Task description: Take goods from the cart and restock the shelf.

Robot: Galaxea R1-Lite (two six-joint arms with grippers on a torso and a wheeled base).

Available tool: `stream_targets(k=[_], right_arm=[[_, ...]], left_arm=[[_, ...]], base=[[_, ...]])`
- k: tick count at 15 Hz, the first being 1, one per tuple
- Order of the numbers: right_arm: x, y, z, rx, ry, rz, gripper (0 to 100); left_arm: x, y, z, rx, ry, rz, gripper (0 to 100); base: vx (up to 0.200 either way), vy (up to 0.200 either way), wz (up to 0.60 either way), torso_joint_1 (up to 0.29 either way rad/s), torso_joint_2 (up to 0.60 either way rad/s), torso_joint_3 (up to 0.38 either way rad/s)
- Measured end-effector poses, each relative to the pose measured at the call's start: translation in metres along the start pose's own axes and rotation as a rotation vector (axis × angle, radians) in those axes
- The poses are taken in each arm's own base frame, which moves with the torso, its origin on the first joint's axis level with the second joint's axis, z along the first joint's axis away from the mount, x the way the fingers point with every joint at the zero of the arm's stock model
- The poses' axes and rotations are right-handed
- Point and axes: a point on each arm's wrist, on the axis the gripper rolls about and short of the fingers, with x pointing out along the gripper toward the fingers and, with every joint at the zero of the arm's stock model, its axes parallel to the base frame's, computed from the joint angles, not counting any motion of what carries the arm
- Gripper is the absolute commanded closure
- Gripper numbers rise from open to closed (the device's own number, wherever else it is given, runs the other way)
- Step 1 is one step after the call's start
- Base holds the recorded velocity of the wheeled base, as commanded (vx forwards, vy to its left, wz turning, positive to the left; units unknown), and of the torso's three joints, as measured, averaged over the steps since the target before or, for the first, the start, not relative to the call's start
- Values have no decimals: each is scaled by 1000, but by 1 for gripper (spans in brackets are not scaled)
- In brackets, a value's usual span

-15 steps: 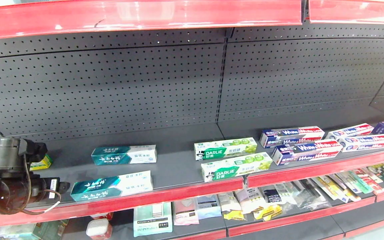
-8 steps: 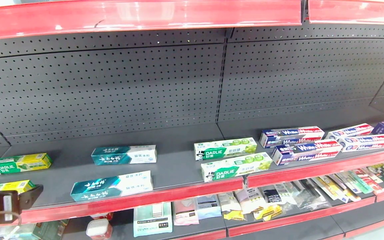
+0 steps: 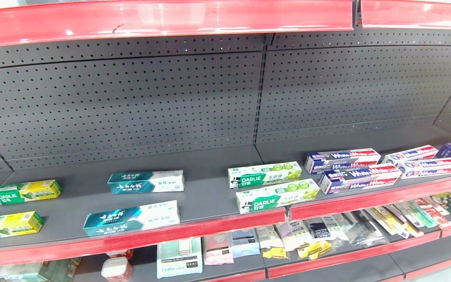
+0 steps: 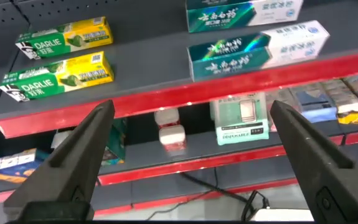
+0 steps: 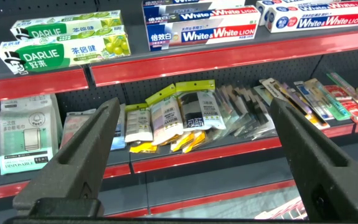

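The left gripper (image 4: pixel 192 106) hangs spread and empty in front of the dark grey metal shelf (image 4: pixel 154 56), with two yellow-green cardboard toothpaste boxes (image 4: pixel 59 76) lying ahead of it. The right gripper (image 5: pixel 195 102), also spread and empty, faces pale green toothpaste boxes (image 5: pixel 66 53). A placing step looks done, so the next move likely calls for fetching more goods from the cart.
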Motion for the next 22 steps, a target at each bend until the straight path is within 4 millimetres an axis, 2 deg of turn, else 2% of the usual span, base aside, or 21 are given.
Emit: stream_targets(k=[2,5,8,10,14,16,19,22], right_arm=[[0,0,0,0,0,0,0],[0,0,0,0,0,0,0],[0,0,0,0,0,0,0],[0,0,0,0,0,0,0],[0,0,0,0,0,0,0],[0,0,0,0,0,0,0],[0,0,0,0,0,0,0],[0,0,0,0,0,0,0]], left_arm=[[-10,-1,-16,0,-46,-13,0],[-12,-3,-21,1,-68,-51,0],[-8,-1,3,-17,-28,-75,0],[4,2,35,-34,15,-47,0],[49,7,94,44,111,-9,0],[77,2,110,55,140,-72,0],[125,-14,120,-41,189,-100,0],[173,-41,118,-164,262,-101,0]], base=[[0,0,0,0,0,0],[0,0,0,0,0,0],[0,0,0,0,0,0],[0,0,0,0,0,0],[0,0,0,0,0,0],[0,0,0,0,0,0],[0,0,0,0,0,0],[0,0,0,0,0,0]])
